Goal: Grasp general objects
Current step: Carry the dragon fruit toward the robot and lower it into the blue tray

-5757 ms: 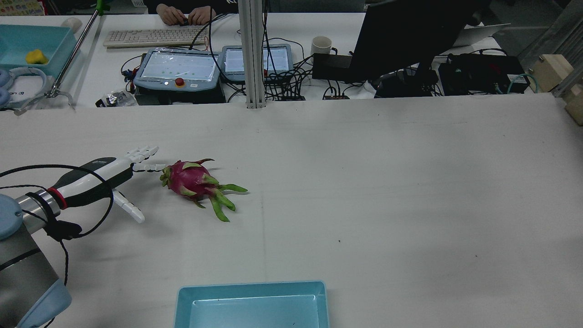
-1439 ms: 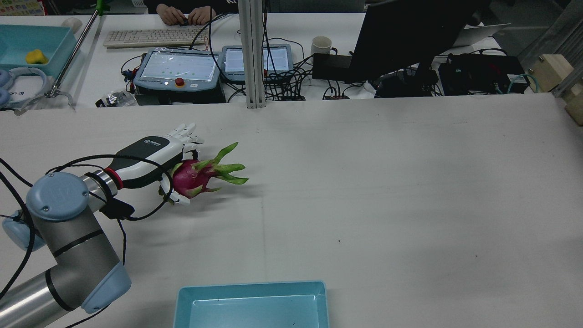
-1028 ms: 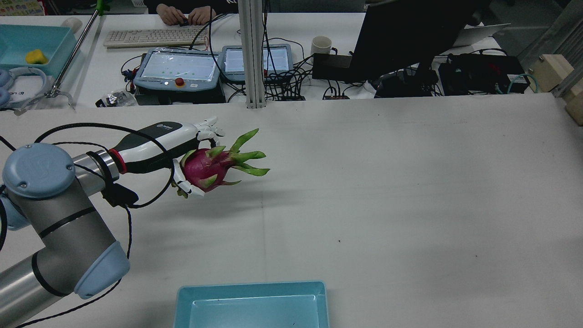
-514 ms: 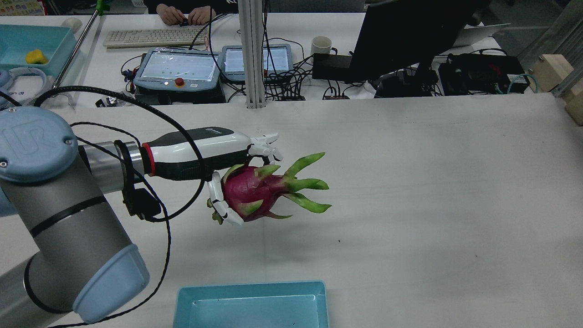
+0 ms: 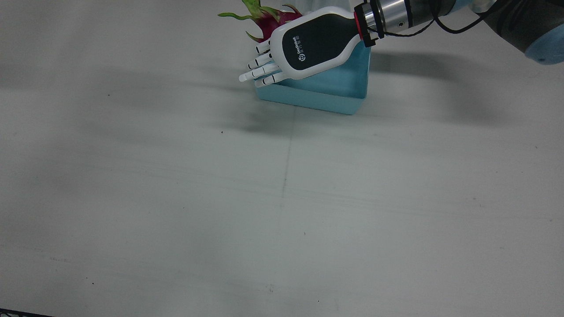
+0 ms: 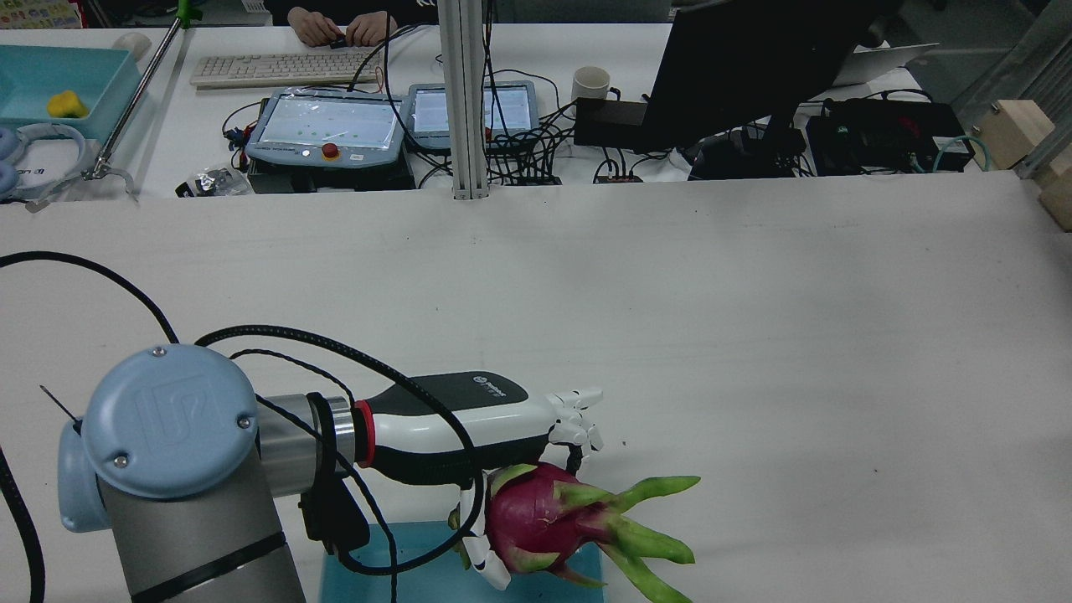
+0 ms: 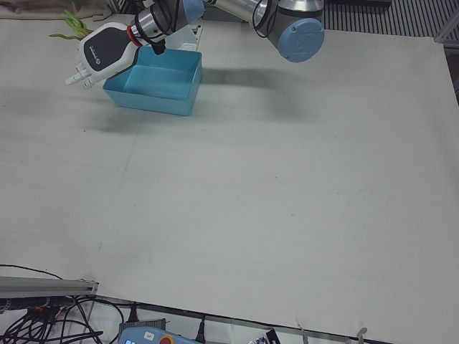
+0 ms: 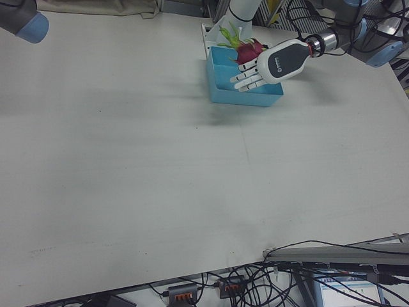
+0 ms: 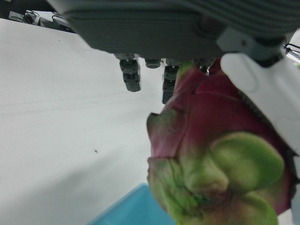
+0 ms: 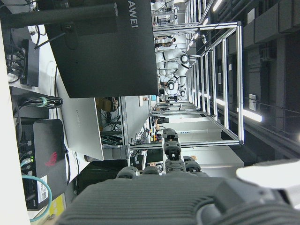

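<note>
A magenta dragon fruit [image 6: 544, 528] with green scales hangs in the air, and my left hand [image 6: 486, 427] is shut on it, fingers on its far side and thumb on its near side. It hovers over the right part of the light-blue tray [image 6: 394, 574] at the table's near edge. In the front view the left hand [image 5: 308, 44] covers most of the dragon fruit [image 5: 269, 18] above the tray [image 5: 326, 94]. The left hand view shows the dragon fruit [image 9: 220, 159] close up, with a tray corner [image 9: 131, 211] below. My right hand [image 10: 171, 154] appears only in its own view, fingers stretched out and holding nothing.
Beyond the table's far edge are teach pendants [image 6: 327, 126], a keyboard [image 6: 276, 67], a monitor [image 6: 754, 67], cables and a person's hands [image 6: 343, 29]. A wooden block [image 6: 1009, 130] is at the far right. A right arm joint [image 8: 22, 19] sits at a table corner.
My left hand closed on the dragon fruit on the table's left side, lifted it, and carried it right and toward the near edge, over the blue tray.
</note>
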Motion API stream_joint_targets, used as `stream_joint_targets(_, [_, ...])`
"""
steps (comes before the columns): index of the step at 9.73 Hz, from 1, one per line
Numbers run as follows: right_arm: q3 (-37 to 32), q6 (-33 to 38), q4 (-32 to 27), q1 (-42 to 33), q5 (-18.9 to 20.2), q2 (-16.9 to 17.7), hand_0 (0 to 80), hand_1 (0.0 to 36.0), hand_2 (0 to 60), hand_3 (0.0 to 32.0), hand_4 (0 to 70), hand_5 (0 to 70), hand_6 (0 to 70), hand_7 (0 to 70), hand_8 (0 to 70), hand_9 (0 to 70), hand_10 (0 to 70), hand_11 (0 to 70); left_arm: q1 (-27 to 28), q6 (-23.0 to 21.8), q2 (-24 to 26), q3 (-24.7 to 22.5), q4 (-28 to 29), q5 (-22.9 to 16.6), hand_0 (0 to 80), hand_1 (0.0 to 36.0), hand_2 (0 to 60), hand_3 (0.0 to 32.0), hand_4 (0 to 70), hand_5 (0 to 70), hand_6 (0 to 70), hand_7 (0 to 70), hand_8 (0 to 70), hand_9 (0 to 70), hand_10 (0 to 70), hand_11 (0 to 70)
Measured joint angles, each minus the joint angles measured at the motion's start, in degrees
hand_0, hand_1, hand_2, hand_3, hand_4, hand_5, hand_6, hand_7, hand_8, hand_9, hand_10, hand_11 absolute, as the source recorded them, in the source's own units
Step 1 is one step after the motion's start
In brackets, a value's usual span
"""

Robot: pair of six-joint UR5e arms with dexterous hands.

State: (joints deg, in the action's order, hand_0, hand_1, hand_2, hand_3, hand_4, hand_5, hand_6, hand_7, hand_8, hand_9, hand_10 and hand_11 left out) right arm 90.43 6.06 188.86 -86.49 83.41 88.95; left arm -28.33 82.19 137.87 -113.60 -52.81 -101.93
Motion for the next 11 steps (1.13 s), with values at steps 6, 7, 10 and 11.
stream_joint_targets(6, [-0.1, 0.0, 0.0, 0.0, 0.0, 0.0, 0.0, 0.0, 0.0, 0.0, 0.0, 0.0, 0.0, 0.0, 0.0, 0.0, 0.0, 0.0, 2.4, 2.8, -13.3, 1.8, 11.7, 0.9, 46.8, 3.5, 0.0, 0.0, 5.8, 1.2, 0.0, 6.5, 0.0, 0.0, 0.0, 0.0])
stream_joint_targets(7, [-0.1, 0.0, 0.0, 0.0, 0.0, 0.0, 0.0, 0.0, 0.0, 0.0, 0.0, 0.0, 0.0, 0.0, 0.0, 0.0, 0.0, 0.0, 2.2, 3.2, -14.4, 1.4, 11.8, 0.7, 46.2, 1.2, 0.0, 0.0, 0.0, 0.0, 0.0, 5.6, 0.0, 0.0, 0.0, 0.0])
stream_joint_targets(10, [-0.1, 0.0, 0.0, 0.0, 0.0, 0.0, 0.0, 0.0, 0.0, 0.0, 0.0, 0.0, 0.0, 0.0, 0.0, 0.0, 0.0, 0.0, 1.6, 3.6, -15.3, -1.0, 9.2, 0.2, 39.1, 0.0, 0.0, 15.6, 0.0, 0.0, 0.0, 5.4, 0.0, 0.0, 0.0, 0.0])
stream_joint_targets(11, [-0.1, 0.0, 0.0, 0.0, 0.0, 0.0, 0.0, 0.0, 0.0, 0.0, 0.0, 0.0, 0.0, 0.0, 0.0, 0.0, 0.0, 0.0, 1.2, 3.7, -15.5, -2.0, 8.5, 0.1, 32.4, 0.0, 0.0, 9.4, 0.0, 0.0, 0.0, 6.3, 0.0, 0.0, 0.0, 0.0])
